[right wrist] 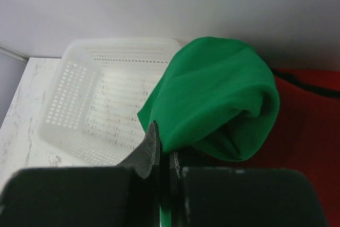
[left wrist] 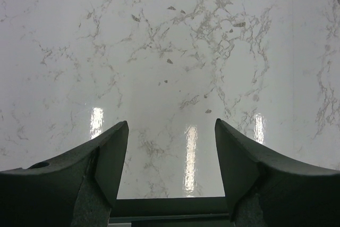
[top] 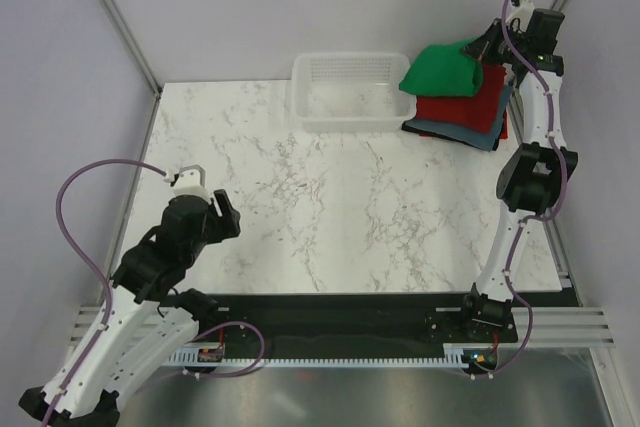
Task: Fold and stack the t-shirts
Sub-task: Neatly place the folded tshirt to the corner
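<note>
A: Right side first. What's the gripper doing?
B: Your right gripper [right wrist: 163,150] is pinched almost closed on an edge of the green t-shirt [right wrist: 218,94]. A strip of green cloth shows between the fingers.
A: Where's that shirt sitting?
B: In the far right corner of the tabletop [top: 330,207]. It's bunched and rolled over, not flat, and it lies on top of the red t-shirt [top: 455,107]. The red one lies on the grey-blue t-shirt [top: 478,134], whose edge pokes out on the near side.
A: And the basket?
B: The white mesh basket [top: 345,92] is just left of your stack, open side up. The green cloth comes right up to its right rim, but you can't tell from these views whether they touch.
A: Left side?
B: Your left gripper [left wrist: 170,126] is spread wide, with only marble showing between the fingers. It's over the near left of the tabletop, well apart from the stack.
</note>
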Controlling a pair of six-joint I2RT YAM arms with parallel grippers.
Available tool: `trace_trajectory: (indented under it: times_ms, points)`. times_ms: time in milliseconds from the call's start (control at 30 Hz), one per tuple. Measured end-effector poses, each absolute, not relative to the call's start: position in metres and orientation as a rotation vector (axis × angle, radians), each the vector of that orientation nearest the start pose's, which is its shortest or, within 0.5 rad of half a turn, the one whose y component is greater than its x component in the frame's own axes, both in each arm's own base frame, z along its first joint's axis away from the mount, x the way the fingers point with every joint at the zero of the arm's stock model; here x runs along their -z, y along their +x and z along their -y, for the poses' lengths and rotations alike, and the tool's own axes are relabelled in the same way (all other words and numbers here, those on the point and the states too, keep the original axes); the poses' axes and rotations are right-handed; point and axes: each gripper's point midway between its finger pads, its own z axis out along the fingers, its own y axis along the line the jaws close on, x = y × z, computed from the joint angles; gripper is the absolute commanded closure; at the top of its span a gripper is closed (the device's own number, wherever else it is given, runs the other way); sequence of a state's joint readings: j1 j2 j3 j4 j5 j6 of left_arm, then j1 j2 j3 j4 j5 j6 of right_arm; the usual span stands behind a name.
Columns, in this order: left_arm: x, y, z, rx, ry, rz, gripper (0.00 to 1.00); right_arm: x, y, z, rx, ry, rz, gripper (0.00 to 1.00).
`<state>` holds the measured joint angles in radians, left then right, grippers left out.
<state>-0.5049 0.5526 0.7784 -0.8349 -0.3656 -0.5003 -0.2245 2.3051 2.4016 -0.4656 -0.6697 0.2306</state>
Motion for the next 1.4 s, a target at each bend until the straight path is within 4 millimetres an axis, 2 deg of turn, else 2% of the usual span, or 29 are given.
trace_trajectory:
  times_ms: [200, 367, 500, 533, 600, 767, 900, 1000, 1200, 1400]
  points:
    - [-0.191, 0.199, 0.06, 0.176, -0.196, -2.154, 0.27, -0.245, 0.617, 0.044, -0.699, 0.117, -1.98, 1.0]
    - [-0.191, 0.199, 0.06, 0.176, -0.196, -2.154, 0.27, -0.241, 0.613, 0.061, -0.76, 0.243, -1.983, 1.0]
    - [-0.191, 0.199, 0.06, 0.176, -0.196, -2.154, 0.27, -0.234, 0.607, 0.083, -0.809, 0.372, -1.98, 0.98]
    - [-0.191, 0.199, 0.06, 0.176, -0.196, -2.154, 0.27, -0.23, 0.605, 0.09, -0.817, 0.411, -1.982, 0.5]
    - [-0.191, 0.199, 0.06, 0.177, -0.196, -2.154, 0.27, -0.223, 0.601, 0.103, -0.834, 0.494, -1.989, 0.02]
    - [-0.191, 0.199, 0.059, 0.178, -0.196, -2.152, 0.27, -0.214, 0.594, 0.127, -0.8, 0.6, -2.0, 0.02]
    - [-0.193, 0.198, 0.058, 0.182, -0.202, -2.142, 0.27, -0.198, 0.588, 0.127, -0.752, 0.649, -2.037, 0.02]
    - [-0.195, 0.197, 0.058, 0.189, -0.205, -2.129, 0.27, -0.19, 0.578, 0.115, -0.726, 0.658, -2.077, 0.02]
    - [-0.199, 0.196, 0.057, 0.199, -0.209, -2.114, 0.27, -0.197, 0.558, 0.083, -0.71, 0.598, -2.104, 0.02]
    - [-0.2, 0.196, 0.057, 0.202, -0.209, -2.109, 0.27, -0.199, 0.56, 0.057, -0.711, 0.513, -2.108, 0.03]
